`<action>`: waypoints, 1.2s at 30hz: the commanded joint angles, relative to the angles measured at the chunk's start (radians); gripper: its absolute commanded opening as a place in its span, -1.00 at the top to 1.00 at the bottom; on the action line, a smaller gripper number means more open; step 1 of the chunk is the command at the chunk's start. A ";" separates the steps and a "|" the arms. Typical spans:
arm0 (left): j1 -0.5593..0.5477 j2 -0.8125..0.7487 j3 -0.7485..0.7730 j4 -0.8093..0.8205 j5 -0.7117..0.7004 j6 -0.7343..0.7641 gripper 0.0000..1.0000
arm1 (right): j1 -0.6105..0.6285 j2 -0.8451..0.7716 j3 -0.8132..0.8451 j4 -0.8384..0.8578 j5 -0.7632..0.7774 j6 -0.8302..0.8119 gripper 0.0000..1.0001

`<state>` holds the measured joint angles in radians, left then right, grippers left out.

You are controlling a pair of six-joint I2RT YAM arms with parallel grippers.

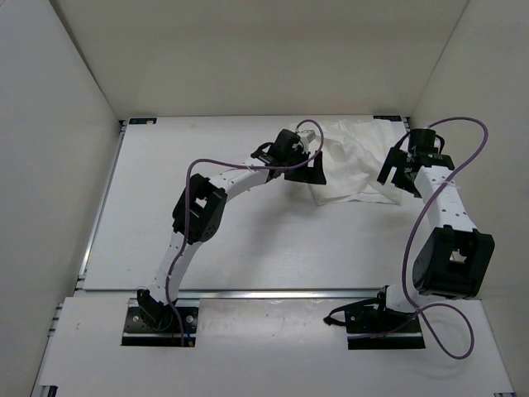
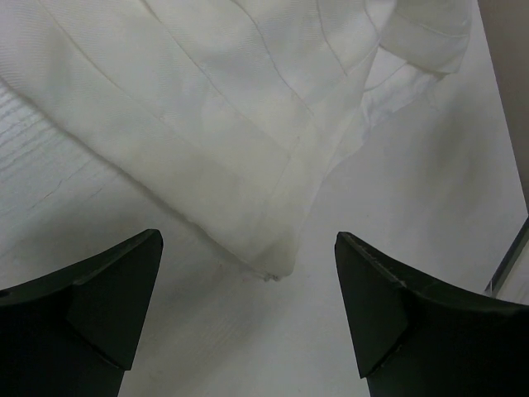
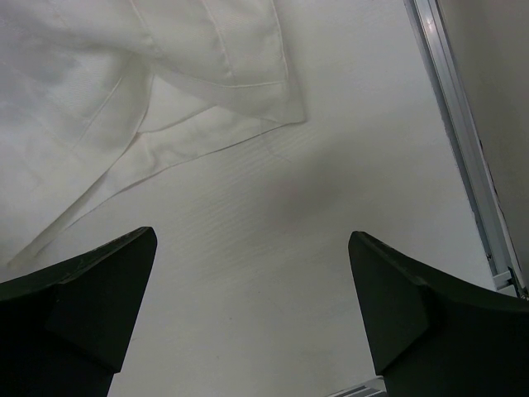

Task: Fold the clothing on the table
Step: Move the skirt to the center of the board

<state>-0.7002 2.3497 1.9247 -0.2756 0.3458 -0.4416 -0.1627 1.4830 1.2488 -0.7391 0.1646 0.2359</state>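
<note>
The thin, wrinkled white cloth garment (image 1: 355, 157) lies bunched on the far right of the flat white table (image 1: 231, 240). The black left gripper (image 2: 248, 310) and right gripper (image 3: 252, 310) are wide open, empty. Each should pinch a corner low

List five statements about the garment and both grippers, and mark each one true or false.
1. The clothing lies in the far right part of the table. True.
2. The left gripper is shut on a corner of the clothing. False: its jaws stand wide open, and the corner lies ungripped between them.
3. The right gripper is open and holds nothing. True.
4. The clothing is folded into a neat square. False: it is wrinkled and spread unevenly.
5. The clothing hangs over the aluminium rail. False: the right wrist view shows bare table between them.
</note>
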 commanded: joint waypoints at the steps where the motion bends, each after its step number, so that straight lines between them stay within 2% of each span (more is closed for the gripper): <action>1: -0.019 0.037 0.036 0.023 -0.011 -0.062 -0.91 | -0.001 -0.041 -0.012 0.032 0.007 0.006 -0.98; 7: -0.019 0.072 0.043 0.029 -0.067 -0.129 -0.88 | 0.003 -0.070 -0.019 0.027 0.021 0.005 -0.98; 12: -0.036 0.085 0.069 0.046 -0.083 -0.167 -0.58 | 0.008 -0.073 -0.020 0.026 0.022 0.008 -0.97; 16: -0.045 0.118 0.102 0.039 -0.084 -0.180 -0.54 | 0.014 -0.070 -0.014 0.020 0.026 0.003 -0.95; 19: -0.042 0.121 0.108 0.053 -0.071 -0.203 -0.30 | 0.011 -0.070 -0.009 0.023 0.026 0.003 -0.91; 20: -0.045 0.129 0.118 0.052 -0.070 -0.210 -0.09 | 0.009 -0.067 -0.005 0.021 0.023 0.006 -0.88; 21: -0.042 0.129 0.117 0.053 -0.065 -0.210 -0.01 | 0.008 -0.067 -0.008 0.021 0.021 0.011 -0.86; 23: -0.044 0.135 0.125 0.059 -0.059 -0.219 0.28 | 0.011 -0.063 -0.006 0.027 0.023 0.000 -0.86; 26: -0.032 0.119 0.112 0.062 -0.041 -0.230 1.00 | 0.006 -0.076 -0.017 0.027 0.026 -0.004 -0.84; 29: -0.006 0.053 0.091 0.062 -0.047 -0.203 1.00 | -0.003 -0.082 -0.015 0.030 0.027 -0.003 -0.85; 33: 0.074 -0.136 -0.030 0.087 -0.063 -0.131 1.00 | -0.005 -0.087 -0.020 0.044 0.015 -0.006 -0.84; 36: 0.126 -0.269 -0.035 0.001 -0.088 -0.033 1.00 | -0.005 -0.090 -0.005 0.060 -0.006 -0.010 -0.84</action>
<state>-0.6468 2.3161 1.8713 -0.2630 0.2848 -0.5785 -0.1619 1.4380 1.2278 -0.7284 0.1665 0.2325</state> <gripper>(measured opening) 0.035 0.920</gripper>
